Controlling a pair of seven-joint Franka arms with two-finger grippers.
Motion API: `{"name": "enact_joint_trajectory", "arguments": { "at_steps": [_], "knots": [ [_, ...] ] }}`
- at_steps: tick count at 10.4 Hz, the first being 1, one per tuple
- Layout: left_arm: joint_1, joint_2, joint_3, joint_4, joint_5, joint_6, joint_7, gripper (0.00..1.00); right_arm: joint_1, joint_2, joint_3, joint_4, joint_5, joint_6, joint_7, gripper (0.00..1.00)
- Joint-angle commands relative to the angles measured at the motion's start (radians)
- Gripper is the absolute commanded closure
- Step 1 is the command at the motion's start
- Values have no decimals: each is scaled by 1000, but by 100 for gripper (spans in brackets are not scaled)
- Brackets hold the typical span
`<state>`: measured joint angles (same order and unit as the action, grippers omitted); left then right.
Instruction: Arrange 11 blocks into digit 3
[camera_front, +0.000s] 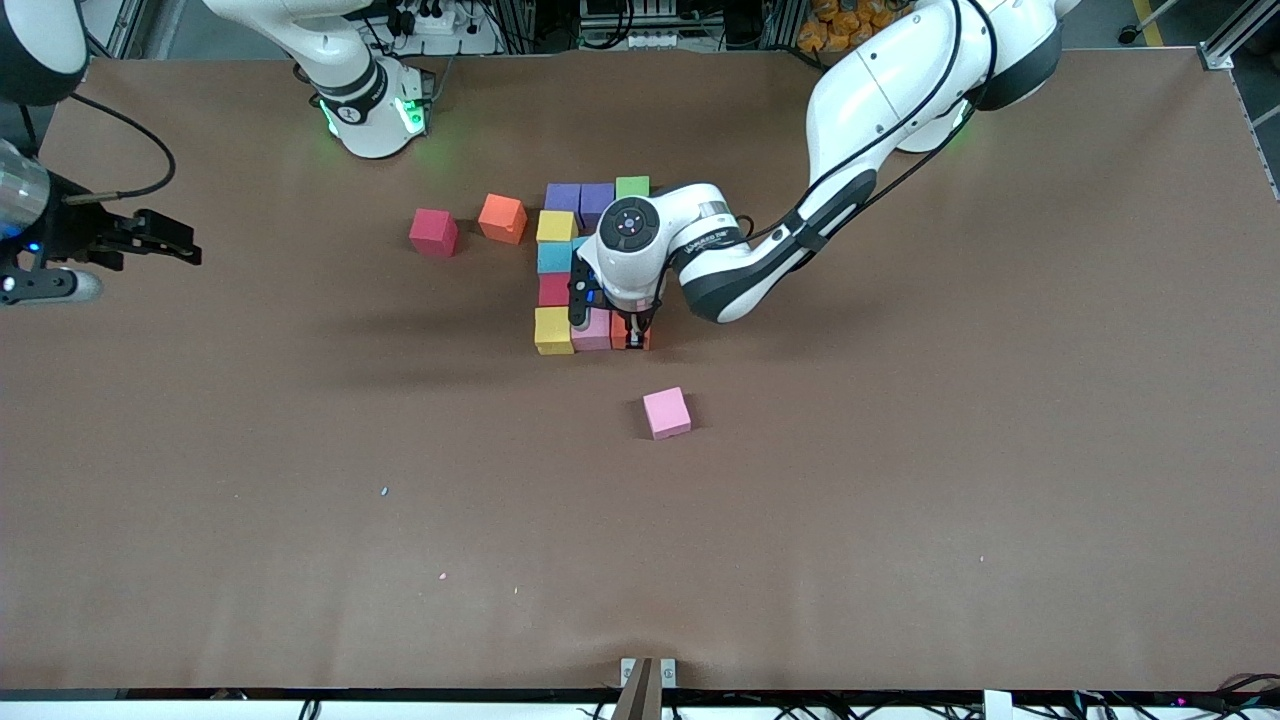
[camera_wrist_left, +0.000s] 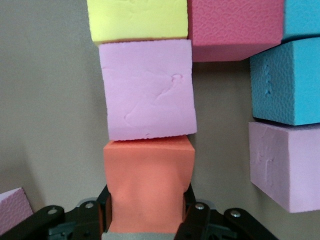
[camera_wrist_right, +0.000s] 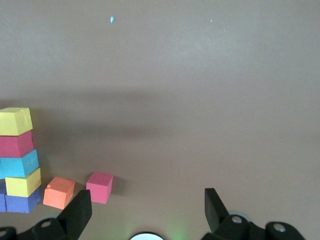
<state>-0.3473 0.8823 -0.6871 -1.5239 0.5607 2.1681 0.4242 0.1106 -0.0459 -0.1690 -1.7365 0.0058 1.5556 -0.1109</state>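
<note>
So we're looking at the blocks (camera_front: 590, 265) bunched near the middle of the table (camera_front: 900, 480), laid flat and touching. Two purple ones and a green one (camera_front: 632, 186) make the row nearest the robot bases. From there a column runs toward the front camera: yellow (camera_front: 556, 226), blue (camera_front: 553, 257), red (camera_front: 553, 289), then another yellow (camera_front: 553, 330). Beside that last yellow sits a pink block (camera_front: 592, 335), and next to it an orange block (camera_wrist_left: 148, 185).

The left gripper (camera_front: 634, 338) is down on that orange block with its fingers (camera_wrist_left: 196, 220) pressed against two of its sides, so it's clamped on it. In the left wrist view we can see the orange one sitting flush against the pink, with the yellow after that.

A few loose ones are scattered around: another pink block (camera_front: 666, 413) on its own nearer the front camera, plus a second orange block (camera_front: 502, 218) and a crimson block (camera_front: 434, 232) toward the right arm's end of the table, the two close together but apart from the cluster.

The right gripper (camera_front: 165, 240) is drawing away over the right arm's end of the table, fingers (camera_wrist_right: 77, 212) spread wide with nothing between them.
</note>
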Motion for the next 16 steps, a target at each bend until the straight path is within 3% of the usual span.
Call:
{"name": "enact_joint_trajectory", "arguments": {
  "at_steps": [1, 7, 16],
  "knots": [
    [-13, 0, 6, 10, -15, 4, -13, 100, -19, 30, 19, 60, 2, -26, -15, 0],
    [-13, 6, 11, 10, -13, 4, -15, 100, -29, 83, 16, 221, -9, -38, -58, 0],
    [-35, 10, 43, 10, -1, 6, -44, 84, -26, 81, 14, 261, -12, -75, -53, 0]
  ]
}}
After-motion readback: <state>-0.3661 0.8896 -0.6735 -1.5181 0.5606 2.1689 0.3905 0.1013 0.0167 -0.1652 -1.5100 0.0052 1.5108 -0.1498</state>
